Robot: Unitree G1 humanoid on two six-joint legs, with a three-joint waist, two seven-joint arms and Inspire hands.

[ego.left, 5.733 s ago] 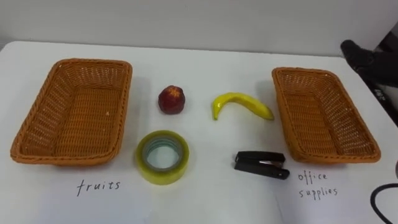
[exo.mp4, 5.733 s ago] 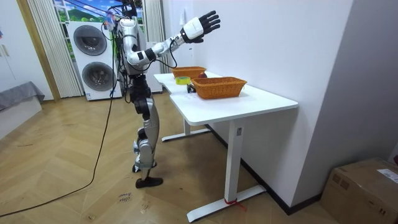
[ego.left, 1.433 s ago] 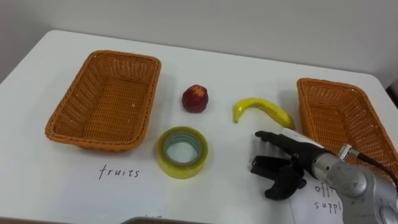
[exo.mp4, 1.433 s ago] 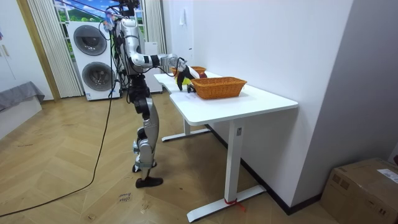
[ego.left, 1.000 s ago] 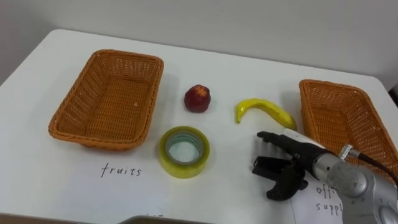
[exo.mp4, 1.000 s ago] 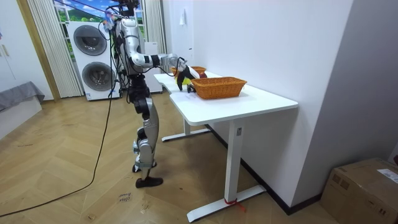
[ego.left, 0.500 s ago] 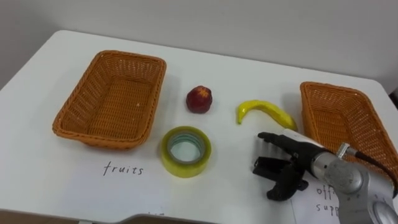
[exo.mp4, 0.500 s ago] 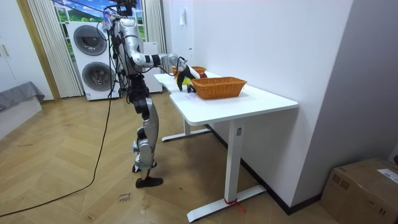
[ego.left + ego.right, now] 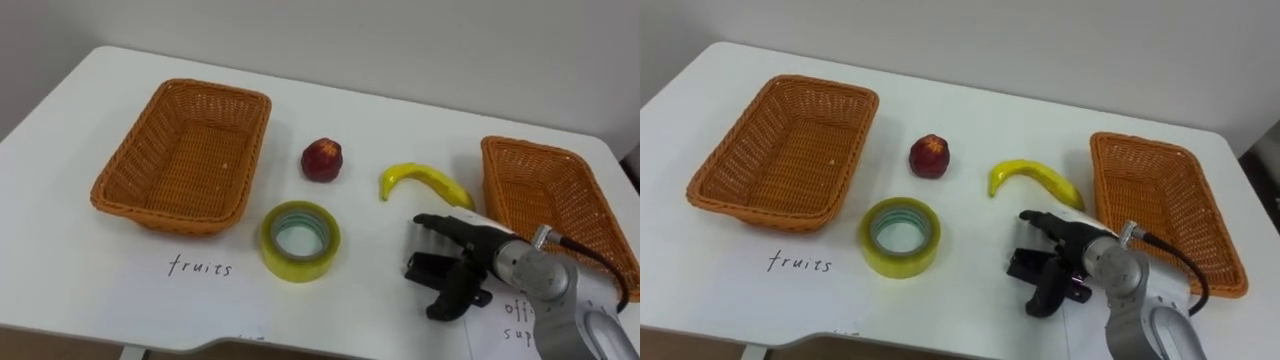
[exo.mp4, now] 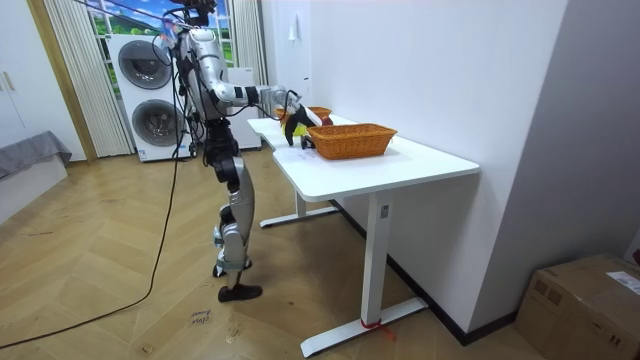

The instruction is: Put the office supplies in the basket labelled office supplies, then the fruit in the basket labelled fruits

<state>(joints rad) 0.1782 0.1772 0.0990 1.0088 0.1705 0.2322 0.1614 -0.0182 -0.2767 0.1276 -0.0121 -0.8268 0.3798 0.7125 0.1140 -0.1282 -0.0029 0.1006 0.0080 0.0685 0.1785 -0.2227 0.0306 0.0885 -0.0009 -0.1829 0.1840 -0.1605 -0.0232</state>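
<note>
One black stapler (image 9: 422, 268) lies between the right hand's (image 9: 478, 258) spread fingers and thumb — unclamped; stiff, weighty, slick, probably best pinched across its sides.

Right hand (image 9: 478, 252): black fingers and thumb built of rounded, segmented links on a black palm; wrist a short silver-grey metal cylinder carrying a small upright metal stud; a thin black cable leaves the stud and loops back along the arm; forearm beyond it cased in a smooth pale grey-white shell; room view: slim two-legged figure, silver-white torso and arms, dark head unit, grey lower legs with black joints, black feet; a long dark cable trails away from the body
</note>
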